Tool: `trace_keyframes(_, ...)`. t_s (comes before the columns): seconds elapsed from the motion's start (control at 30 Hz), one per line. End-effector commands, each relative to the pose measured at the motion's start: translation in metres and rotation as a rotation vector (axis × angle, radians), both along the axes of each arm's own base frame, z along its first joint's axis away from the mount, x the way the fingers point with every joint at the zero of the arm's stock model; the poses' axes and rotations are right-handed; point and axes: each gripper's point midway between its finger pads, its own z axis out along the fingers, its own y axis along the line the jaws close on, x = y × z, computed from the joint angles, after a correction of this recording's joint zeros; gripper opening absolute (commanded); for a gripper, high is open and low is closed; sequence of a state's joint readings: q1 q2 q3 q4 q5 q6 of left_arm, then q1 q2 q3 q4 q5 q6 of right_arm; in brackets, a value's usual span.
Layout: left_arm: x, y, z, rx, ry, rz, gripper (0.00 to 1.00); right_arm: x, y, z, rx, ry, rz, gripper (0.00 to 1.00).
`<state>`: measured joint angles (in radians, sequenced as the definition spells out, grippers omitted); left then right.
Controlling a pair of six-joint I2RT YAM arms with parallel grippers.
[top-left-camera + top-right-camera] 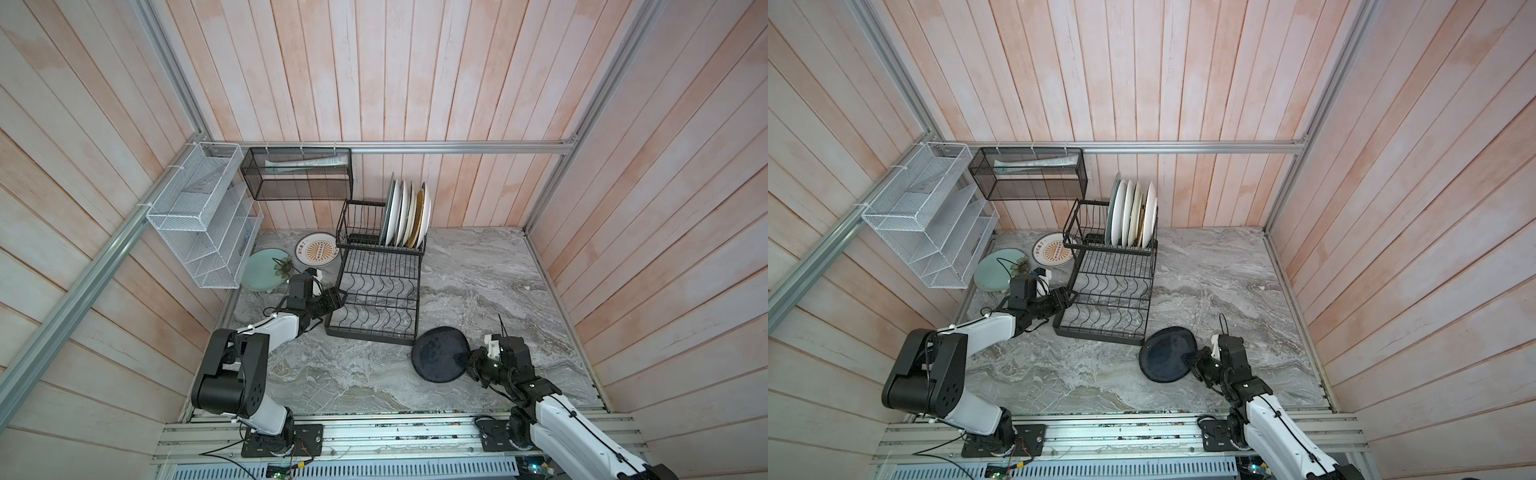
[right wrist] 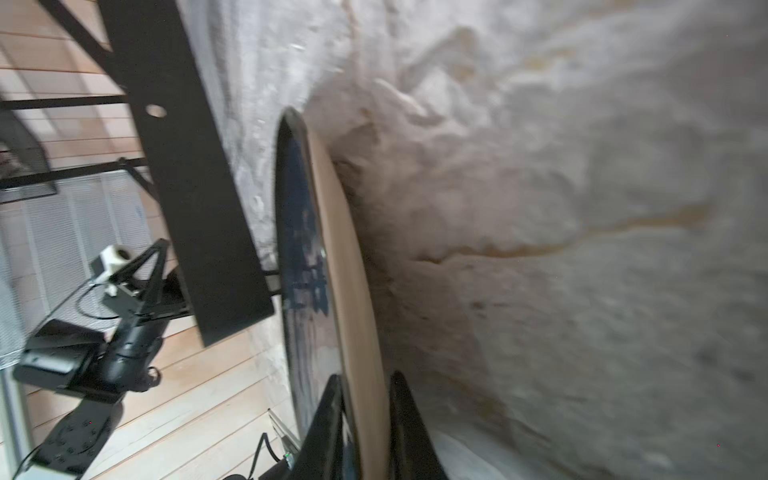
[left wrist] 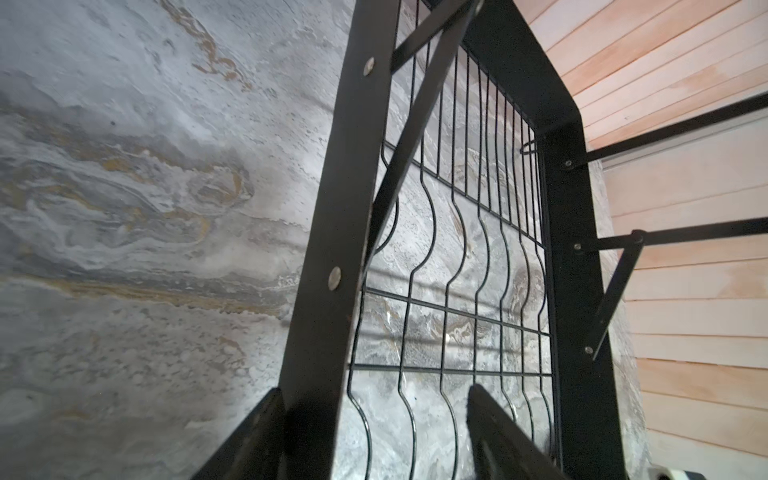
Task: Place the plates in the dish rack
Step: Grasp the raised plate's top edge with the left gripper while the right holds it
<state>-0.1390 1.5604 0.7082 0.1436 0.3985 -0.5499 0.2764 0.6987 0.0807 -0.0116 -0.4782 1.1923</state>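
The black plate (image 1: 440, 353) (image 1: 1167, 353) lies on the marble table by the front right corner of the dish rack (image 1: 378, 291) (image 1: 1113, 291). My right gripper (image 1: 467, 357) (image 1: 1192, 357) (image 2: 365, 376) is shut on its right rim, one finger on the dark top (image 2: 303, 249) and one under the tan underside. My left gripper (image 1: 338, 297) (image 1: 1073, 296) (image 3: 374, 388) is open astride the rack's left side bar (image 3: 320, 249). Several plates (image 1: 405, 216) (image 1: 1133, 216) stand upright in the upper tier. A sunburst plate (image 1: 316, 249) and a pale green plate (image 1: 262, 270) lie left of the rack.
A white mesh organizer (image 1: 203, 216) and a black mesh basket (image 1: 297, 174) hang on the walls at the back left. Wooden walls close in the table on three sides. Bare marble (image 1: 498, 282) stretches to the right of the rack.
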Motion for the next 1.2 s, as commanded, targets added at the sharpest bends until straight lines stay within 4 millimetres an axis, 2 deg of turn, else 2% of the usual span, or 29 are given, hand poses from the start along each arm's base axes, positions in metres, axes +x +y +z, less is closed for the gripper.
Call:
trace_keyframes(0.0, -0.011, -0.018, 0.011, -0.05, 0.006, -0.07, 0.7, -0.029, -0.018, -0.041, -0.096, 0.19, -0.054, 0.05)
trace_keyframes(0.07, -0.011, -0.017, 0.021, -0.048, -0.011, -0.066, 0.7, -0.026, -0.019, -0.036, -0.102, 0.171, -0.061, 0.0)
trace_keyframes(0.2, -0.008, -0.016, 0.049, -0.049, -0.057, -0.061, 0.72, -0.024, -0.024, -0.031, -0.122, 0.16, -0.083, 0.0)
trace_keyframes(0.3, -0.009, -0.012, 0.072, -0.039, -0.098, -0.04, 0.74, -0.019, -0.028, -0.019, -0.147, 0.124, -0.091, 0.0)
trace_keyframes(0.5, -0.022, -0.003, 0.129, -0.034, -0.239, -0.012, 0.82, -0.001, -0.042, 0.027, -0.24, 0.005, -0.116, 0.0)
trace_keyframes(0.63, -0.044, -0.009, 0.167, -0.024, -0.369, -0.072, 0.85, 0.011, -0.043, 0.062, -0.255, -0.08, -0.104, 0.0)
trace_keyframes(0.7, -0.06, -0.024, 0.184, 0.016, -0.458, -0.148, 0.87, 0.022, -0.04, 0.085, -0.256, -0.139, -0.095, 0.0)
trace_keyframes(0.77, -0.082, -0.049, 0.197, 0.1, -0.567, -0.254, 0.9, 0.032, -0.037, 0.107, -0.254, -0.191, -0.083, 0.0)
trace_keyframes(0.9, -0.12, -0.089, 0.209, 0.241, -0.737, -0.414, 0.95, 0.053, -0.032, 0.147, -0.238, -0.277, -0.093, 0.0)
trace_keyframes(0.97, -0.138, -0.115, 0.206, 0.32, -0.809, -0.522, 1.0, 0.062, -0.031, 0.162, -0.219, -0.294, -0.115, 0.0)
trace_keyframes(1.17, -0.19, -0.203, 0.177, 0.582, -0.979, -0.819, 1.0, 0.074, -0.017, 0.183, -0.112, -0.297, -0.118, 0.0)
